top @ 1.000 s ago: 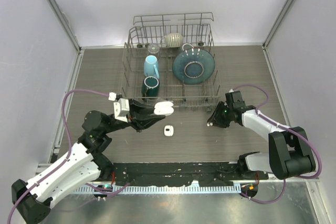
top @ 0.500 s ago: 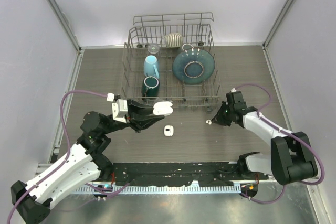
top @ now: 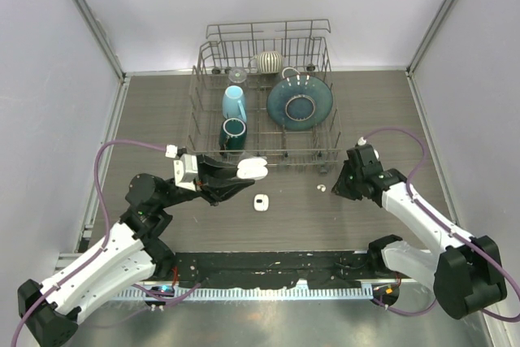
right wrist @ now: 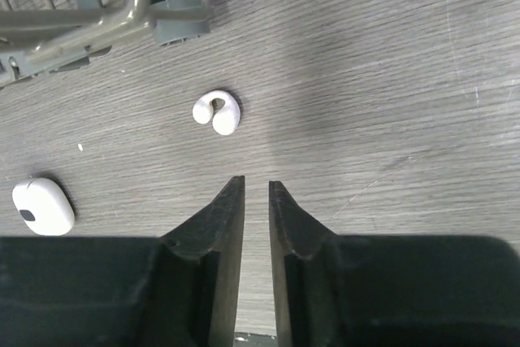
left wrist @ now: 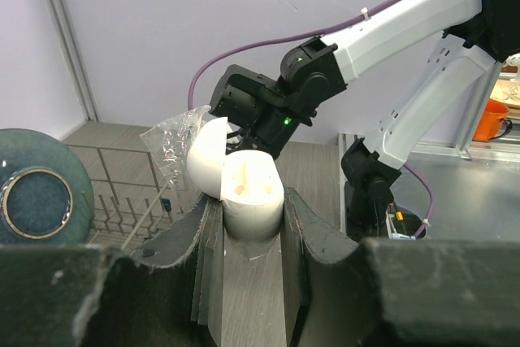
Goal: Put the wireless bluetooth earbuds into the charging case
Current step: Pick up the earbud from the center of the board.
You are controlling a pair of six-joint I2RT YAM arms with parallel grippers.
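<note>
We saw the left gripper (left wrist: 251,210) clamped on the base of the charging case (left wrist: 248,188). The lid was tipped back, and the case was held off the table (top: 382,119) just in front of the dish rack (top: 197,107). The right gripper (right wrist: 256,188) hung low over the wood, its jaws only a narrow slit apart with nothing between them. A single wireless bluetooth earbud (right wrist: 217,111) lay on the table just ahead of those fingertips, not touching them. The rack's corner foot (right wrist: 175,26) stood close behind it.

A second case (top: 261,202), closed, lay on the table between the two arms, below the held one. The rack carried a blue plate (top: 299,103), a pale blue cup (top: 234,103), a dark teal cup (top: 233,133) and a striped round piece (top: 268,61) at the back.

We could find only that one earbud. The wells of the open case were too blurred to tell whether anything sat in them. A scrap of crinkled clear plastic (left wrist: 169,142) showed behind the lid, but we could not tell what it was. The left wrist view cut the plate off at its edge.
</note>
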